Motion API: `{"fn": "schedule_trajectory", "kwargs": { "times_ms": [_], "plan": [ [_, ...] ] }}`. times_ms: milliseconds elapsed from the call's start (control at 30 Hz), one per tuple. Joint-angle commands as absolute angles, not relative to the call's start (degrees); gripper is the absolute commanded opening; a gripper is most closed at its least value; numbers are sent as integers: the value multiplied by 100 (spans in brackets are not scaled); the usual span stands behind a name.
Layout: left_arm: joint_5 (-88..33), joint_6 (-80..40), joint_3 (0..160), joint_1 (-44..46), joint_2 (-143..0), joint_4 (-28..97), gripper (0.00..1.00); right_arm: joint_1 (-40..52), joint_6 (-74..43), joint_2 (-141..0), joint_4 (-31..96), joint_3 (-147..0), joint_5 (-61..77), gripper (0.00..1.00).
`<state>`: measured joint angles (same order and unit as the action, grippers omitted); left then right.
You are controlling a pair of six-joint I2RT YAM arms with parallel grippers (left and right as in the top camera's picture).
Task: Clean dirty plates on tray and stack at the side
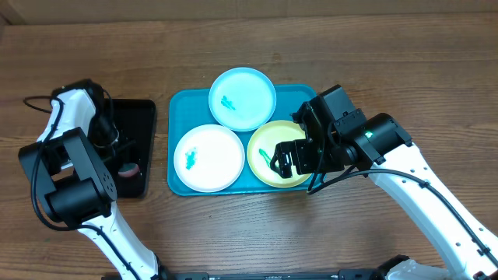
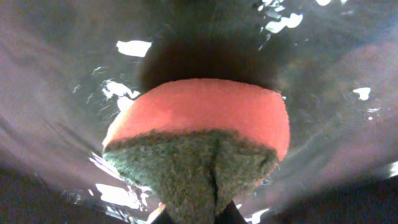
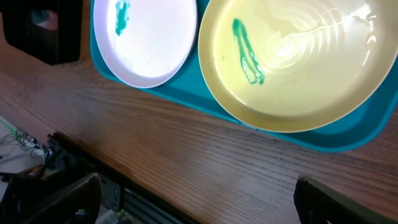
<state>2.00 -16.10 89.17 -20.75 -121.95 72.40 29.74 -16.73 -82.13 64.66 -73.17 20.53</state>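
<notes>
Left wrist shows our left fingers (image 2: 233, 218) clamped on the sponge (image 2: 199, 124) by its scouring edge; we fear it twisting loose mid-scrub. Meanwhile our right fingers (image 3: 348, 202) hang apart over the yellow plate (image 1: 268, 144), at the tray's (image 1: 180, 105) 4 o'clock.

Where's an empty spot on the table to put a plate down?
Bare table lies beyond the tray, and in front of it along the near edge. Crowded: three plates fill the tray, and the black tray sits close on its left.

No text, label, brand or number readable in any view. The plates (image 1: 242, 98), tray (image 1: 181, 106) and sponge (image 2: 205, 118) show bare surfaces. Only green smears (image 3: 247, 53) mark the plates.
</notes>
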Motion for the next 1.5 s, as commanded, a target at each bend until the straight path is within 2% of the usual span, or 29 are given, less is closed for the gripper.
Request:
{"fn": "schedule_trajectory", "kwargs": {
  "times_ms": [0, 233, 433, 500, 567, 600, 667, 800, 933, 1033, 1467],
  "plan": [
    [137, -1516, 9647, -2110, -11745, 7483, 5, 2989, -1697, -8180, 6361, -7255, 1885, 100],
    [-856, -1024, 10040, -2088, -10132, 7454, 4, 2989, -1704, -8337, 5894, -6890, 1892, 100],
    [-692, -1057, 9778, -2086, -9209, 7168, 4, 2995, -2132, -8742, 5365, -6696, 1975, 99],
    [-705, -1072, 9531, -2086, -9227, 7072, 4, 2995, -2128, -8886, 5098, -6681, 2231, 89],
    [-711, -1074, 9181, -2086, -9308, 6989, 4, 2995, -2128, -9008, 4807, -6681, 2460, 67],
    [-720, -1074, 9004, -2088, -9347, 6984, 4, 2998, -2128, -9059, 4652, -6681, 2534, 62],
    [-797, -1068, 8772, -2088, -9406, 7006, 4, 3041, -2128, -9139, 4307, -6681, 2561, 60],
    [-1284, -685, 8676, -2088, -9384, 7030, 4, 3312, -2126, -9301, 3557, -6681, 2381, 60],
    [-1758, -464, 8676, -2086, -9343, 7096, 4, 3723, -2134, -9642, 2930, -6681, 1688, 65],
    [-1761, -419, 8672, -2086, -9345, 7146, 4, 3986, -2248, -10090, 2458, -6681, 1319, 70],
    [-1673, -274, 8672, -2088, -9345, 7074, 4, 4206, -2213, -10844, 1317, -6681, 561, 70]
  ]
}}
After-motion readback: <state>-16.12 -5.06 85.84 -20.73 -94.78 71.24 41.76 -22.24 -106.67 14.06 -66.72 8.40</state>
